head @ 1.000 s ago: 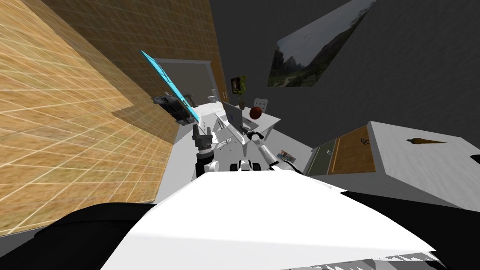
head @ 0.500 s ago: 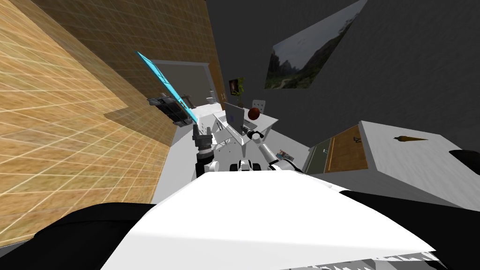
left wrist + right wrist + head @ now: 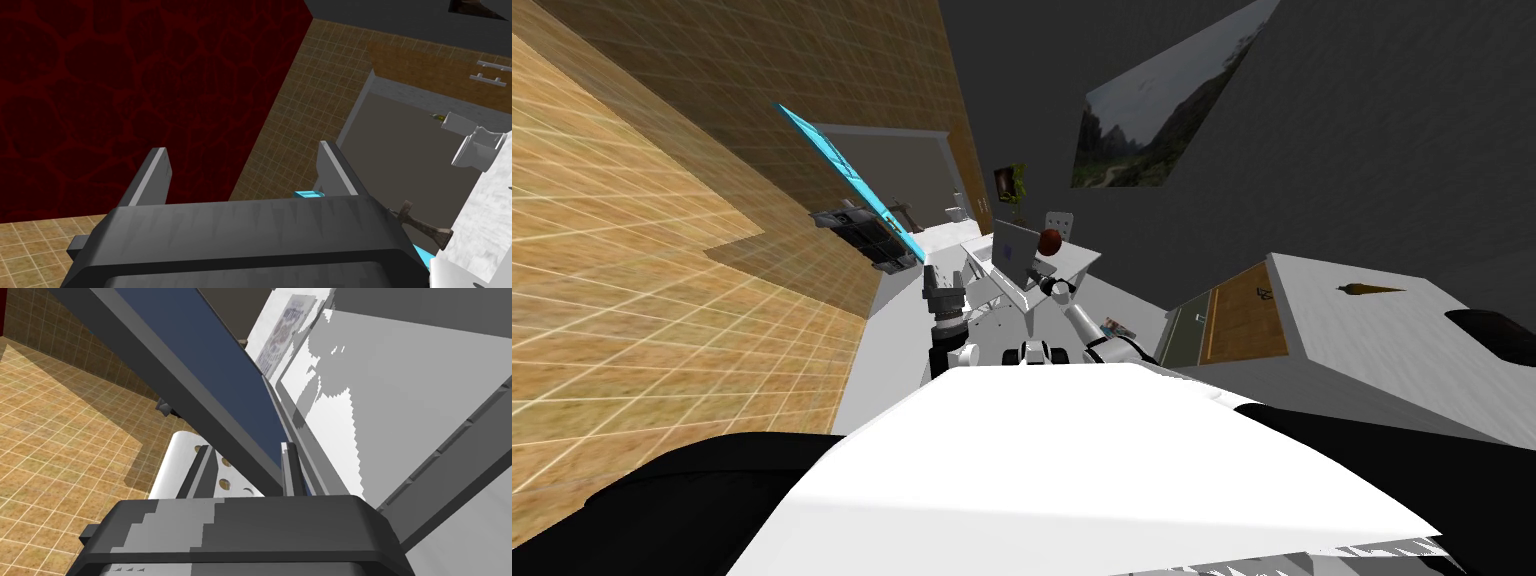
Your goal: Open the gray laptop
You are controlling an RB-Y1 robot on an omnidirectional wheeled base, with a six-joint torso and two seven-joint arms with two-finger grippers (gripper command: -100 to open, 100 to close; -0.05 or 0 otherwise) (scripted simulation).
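Two arms: the left is idle and the right is on the job.
Left end effector (image 3: 241, 147): raised close beside my chest, fingers wide apart with nothing between them.
Right end effector (image 3: 247, 447): reached out over the counter (image 3: 1079, 262), fingers drawn in narrow about the lid's edge. One finger lies against the dark blue screen side and the other sits at the grey back. A sliver of gap shows there, so I judge this a light hold, not a hard clamp.
Gray laptop (image 3: 1015, 245): on the white counter ahead of me, base flat, lid standing steeply up off it.
Ball (image 3: 1050, 240): red-brown, just beside the laptop on its far side.
Chair (image 3: 1061, 221): white with a perforated back, past the counter.
Done: by my reading little of the task, since the lid is off the base and near upright.
Left: swing the lid down flat onto the base, then spread the fingers and draw the right arm clear without dragging the lid or nudging the base.
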